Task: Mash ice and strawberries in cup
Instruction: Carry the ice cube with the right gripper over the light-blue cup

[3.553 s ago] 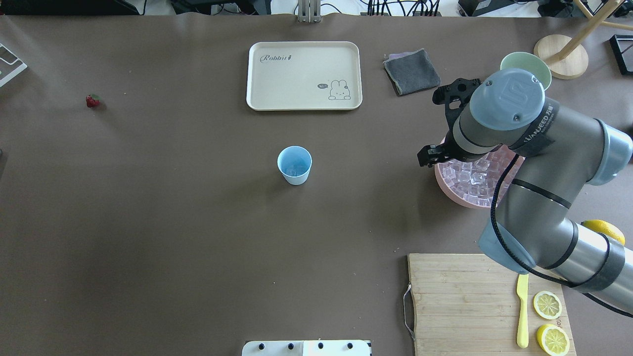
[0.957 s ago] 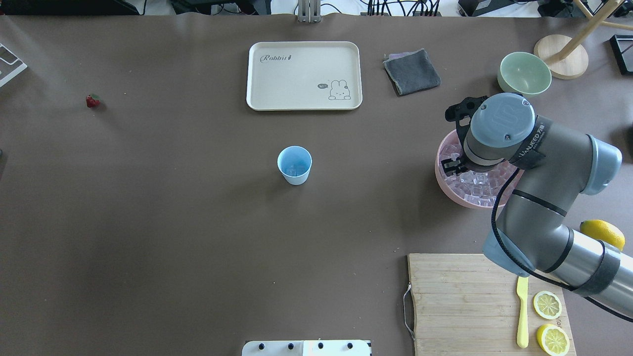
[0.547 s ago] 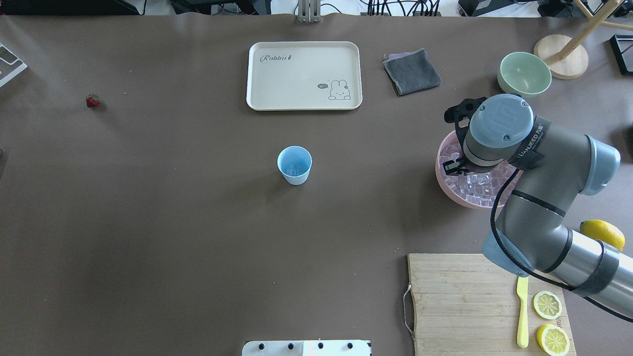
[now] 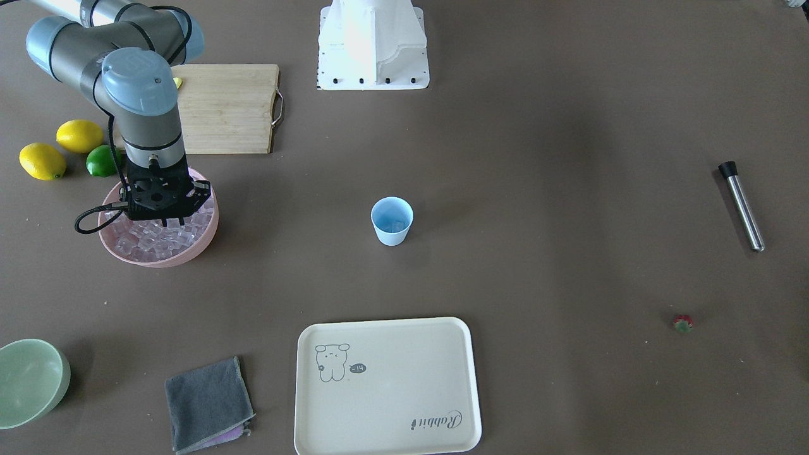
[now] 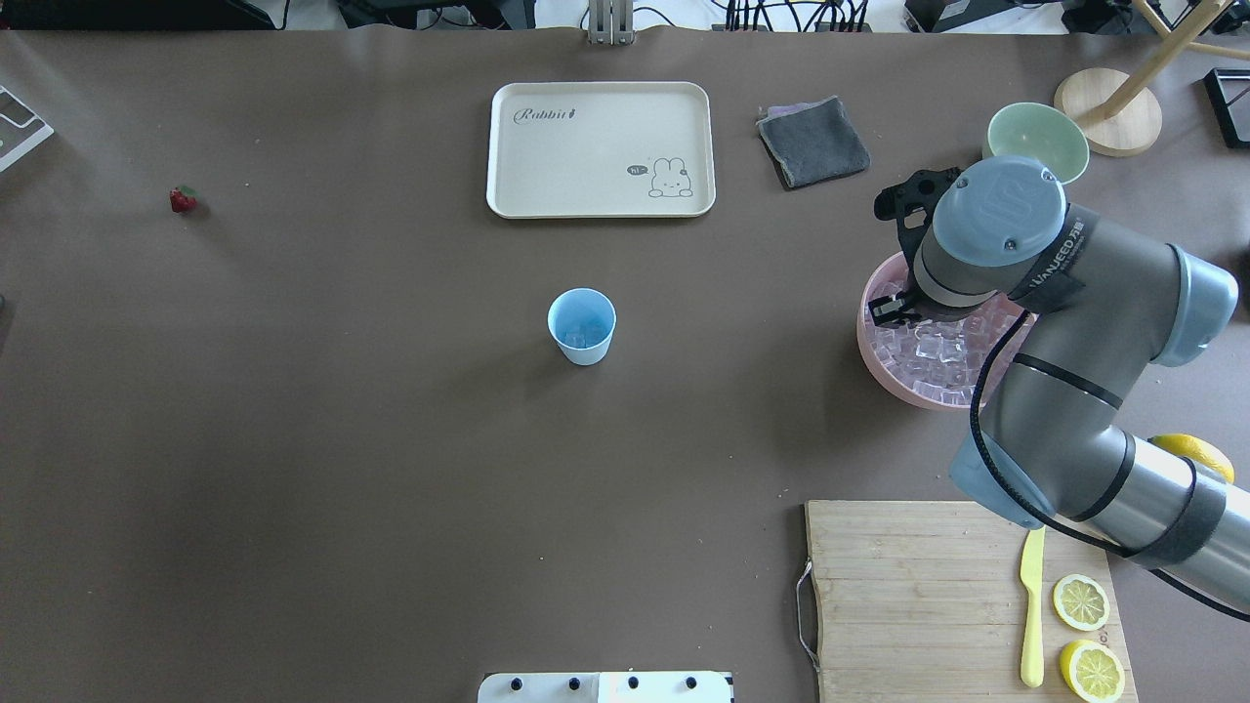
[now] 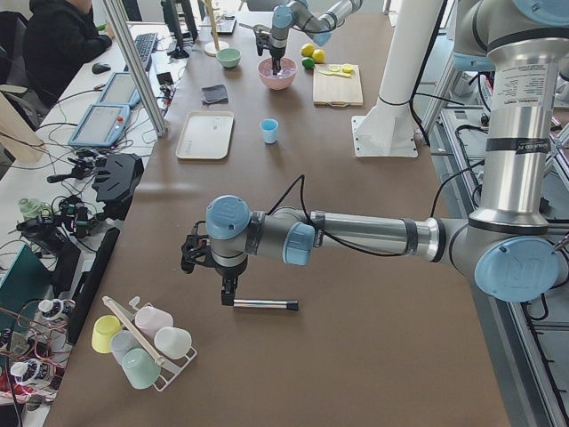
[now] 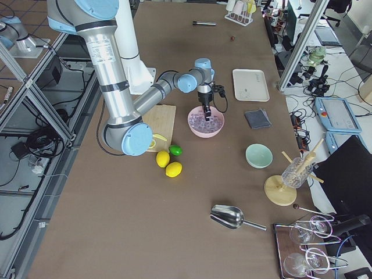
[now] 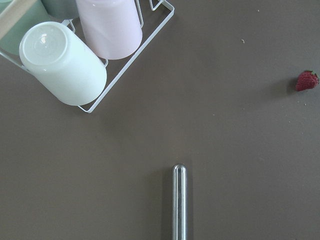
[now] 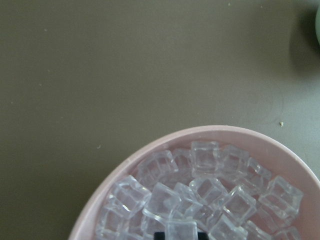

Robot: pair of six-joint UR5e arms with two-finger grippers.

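Observation:
The pale-blue cup (image 5: 582, 325) stands mid-table with a few ice cubes in it; it also shows in the front view (image 4: 392, 220). The pink bowl (image 5: 879, 369) holds many ice cubes (image 9: 210, 190). My right gripper (image 5: 892, 310) points down into the bowl, just above the pile, and looks shut on one ice cube (image 9: 180, 229). The strawberry (image 5: 183, 200) lies alone at the far left, also in the left wrist view (image 8: 306, 80). My left gripper (image 6: 228, 298) hangs over the end of a metal rod (image 8: 179, 200); I cannot tell whether it is open.
A cream tray (image 5: 601, 146), grey cloth (image 5: 812, 142) and pale-green bowl (image 5: 1040, 132) sit at the back. A cutting board (image 5: 898, 586) with a yellow knife and lemon slices is front right. A rack of cups (image 8: 65, 65) stands near the left gripper.
The right gripper moved from left of the pink bowl down into the ice, and has now risen slightly. Cup and strawberry have not moved.

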